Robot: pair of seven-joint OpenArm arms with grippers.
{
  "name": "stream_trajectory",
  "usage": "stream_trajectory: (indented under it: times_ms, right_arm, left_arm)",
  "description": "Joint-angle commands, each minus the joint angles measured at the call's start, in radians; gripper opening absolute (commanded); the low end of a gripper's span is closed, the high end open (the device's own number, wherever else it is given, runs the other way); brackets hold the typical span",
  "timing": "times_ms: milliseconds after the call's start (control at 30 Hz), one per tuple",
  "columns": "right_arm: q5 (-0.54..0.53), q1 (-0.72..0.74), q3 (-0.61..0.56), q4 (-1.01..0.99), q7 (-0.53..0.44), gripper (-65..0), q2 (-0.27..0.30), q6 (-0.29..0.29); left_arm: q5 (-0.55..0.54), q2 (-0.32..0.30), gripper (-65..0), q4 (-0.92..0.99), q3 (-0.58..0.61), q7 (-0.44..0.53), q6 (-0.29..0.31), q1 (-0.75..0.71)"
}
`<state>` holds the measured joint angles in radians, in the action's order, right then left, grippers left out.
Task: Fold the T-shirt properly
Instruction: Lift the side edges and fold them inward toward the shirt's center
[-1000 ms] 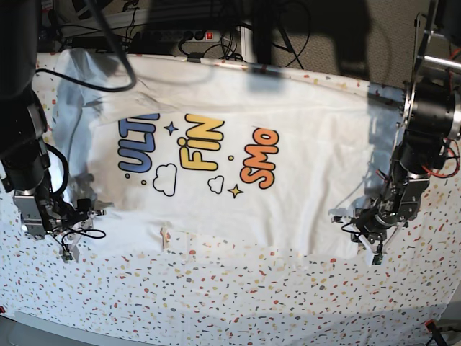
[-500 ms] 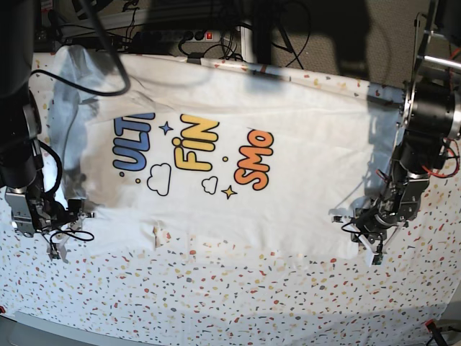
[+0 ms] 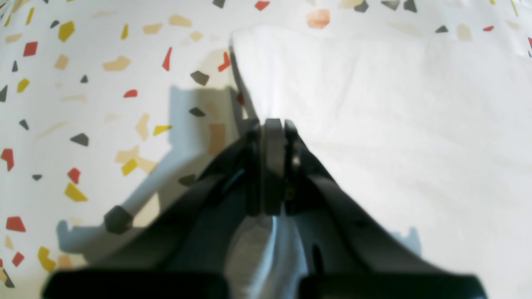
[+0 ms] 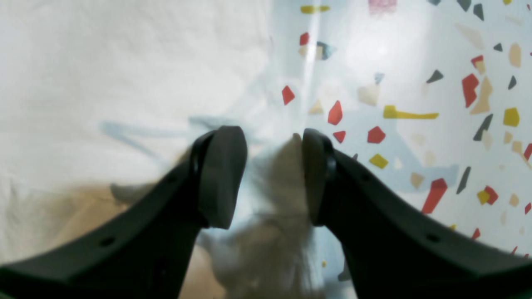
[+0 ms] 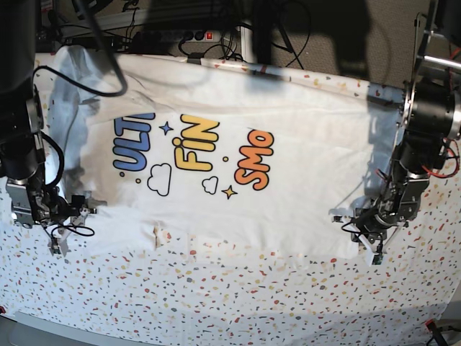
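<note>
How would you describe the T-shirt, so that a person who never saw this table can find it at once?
Look at the confetti-patterned tablecloth that covers the table. The T-shirt is the big white cloth spread flat across its upper part. Unlike the speckled cover, it is plain white with blue, yellow and orange cartoon letters.

My left claw (image 3: 272,124) and right claw (image 4: 266,174) are matt black plastic. The T-shirt (image 5: 288,187) is soft white cloth, faintly wrinkled. The counter (image 5: 238,295) wears smooth speckled fabric.
</note>
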<state>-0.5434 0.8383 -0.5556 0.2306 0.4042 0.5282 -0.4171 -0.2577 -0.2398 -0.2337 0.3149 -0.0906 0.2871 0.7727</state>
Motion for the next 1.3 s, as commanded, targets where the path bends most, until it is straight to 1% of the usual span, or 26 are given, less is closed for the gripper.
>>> stream_trajectory:
  times_ms: [0, 33, 67, 100, 200, 233, 333, 467, 567, 633, 667, 733, 800, 867, 1000, 1033, 1067, 1100, 1133, 1200, 1267]
  right_arm:
    - [0.017, 0.018, 0.002, 0.005, 0.014, -38.5, -0.002, -0.005]
    - [0.016, 0.019, 0.002, 0.005, 0.014, -38.7, -0.005, -0.010]
    - [0.016, 0.020, 0.002, 0.005, 0.014, -40.6, -0.005, -0.011]
    - [0.016, 0.020, 0.002, 0.005, 0.014, -44.4, -0.005, -0.011]
    - [0.017, 0.020, 0.002, 0.005, 0.014, -61.0, -0.005, -0.005]
    - [0.016, 0.020, 0.002, 0.005, 0.013, -65.0, -0.005, 0.000]
    - [0.017, 0.021, 0.002, 0.005, -0.003, -65.0, -0.005, 0.022]
    - [0.017, 0.037, 0.002, 0.005, -0.042, -65.0, -0.005, 0.030]
    - [0.017, 0.080, 0.002, 0.005, -0.043, -65.0, -0.005, 0.029]
    - [0.017, 0.116, 0.002, 0.006, -0.029, -65.0, -0.005, 0.026]
    - [0.018, 0.133, 0.002, 0.006, -0.026, -65.0, -0.005, 0.016]
    - [0.021, 0.160, 0.002, 0.007, -0.027, -65.0, -0.005, -0.050]
    - [0.021, 0.173, 0.002, 0.018, -0.020, -65.0, -0.005, -0.087]
    - [0.021, 0.172, 0.002, 0.031, -0.010, -65.0, -0.005, -0.100]
    - [0.029, 0.172, 0.002, 0.032, 0.022, -65.0, -0.004, -0.101]
    - [0.041, 0.172, 0.002, 0.032, 0.027, -65.0, -0.004, -0.101]
    - [0.049, 0.172, 0.002, 0.032, 0.032, -65.0, -0.004, -0.101]
    - [0.051, 0.172, 0.002, 0.032, 0.042, -65.0, -0.004, -0.105]
    - [0.050, 0.171, 0.002, 0.032, 0.050, -65.0, -0.002, -0.121]
    - [0.047, 0.168, 0.002, 0.032, 0.065, -65.0, -0.002, -0.153]
    - [0.035, 0.161, 0.002, 0.032, 0.077, -65.0, 0.001, -0.155]
  left_arm:
    - [0.006, -0.007, -65.0, -0.007, -0.002, -0.019, -0.007, 0.025]
    - [0.006, -0.007, -65.0, -0.007, -0.002, -0.020, -0.007, 0.025]
    - [0.006, -0.007, -65.0, -0.007, -0.002, -0.020, -0.007, 0.025]
    - [0.006, -0.008, -65.0, -0.007, -0.002, -0.021, -0.007, 0.025]
    - [0.006, -0.008, -65.0, -0.007, -0.002, -0.021, -0.007, 0.025]
    - [0.006, -0.008, -65.0, -0.007, -0.002, -0.020, -0.007, 0.025]
    - [0.005, -0.008, -65.0, -0.007, -0.002, -0.020, -0.007, 0.025]
    - [-0.022, -0.008, -65.0, -0.007, -0.002, 0.004, -0.017, 0.026]
    - [-0.048, -0.008, -65.0, -0.009, -0.002, 0.037, -0.083, 0.032]
    - [-0.049, -0.008, -65.0, -0.009, -0.002, 0.039, -0.113, 0.044]
    - [-0.049, -0.008, -65.0, -0.009, -0.002, 0.039, -0.125, 0.051]
    - [-0.050, -0.008, -65.0, -0.009, -0.002, 0.039, -0.143, 0.066]
    - [-0.050, -0.008, -65.0, -0.009, -0.002, 0.032, -0.143, 0.080]
    - [-0.063, -0.010, -65.0, -0.009, -0.002, 0.027, -0.142, 0.084]
    - [-0.097, -0.028, -65.0, -0.009, -0.002, 0.029, -0.141, 0.063]
    - [-0.112, -0.035, -65.0, -0.009, -0.002, 0.032, -0.137, 0.058]
    - [-0.122, -0.044, -65.0, -0.009, -0.002, 0.034, -0.115, 0.052]
    - [-0.141, -0.055, -65.0, -0.010, -0.002, 0.036, -0.078, 0.045]
    - [-0.167, -0.065, -65.0, -0.014, -0.002, 0.039, -0.034, 0.036]
    - [-0.213, -0.087, -65.0, -0.031, -0.002, 0.038, 0.033, 0.014]
    - [-0.247, -0.111, -65.0, -0.059, -0.002, 0.034, 0.066, -0.013]
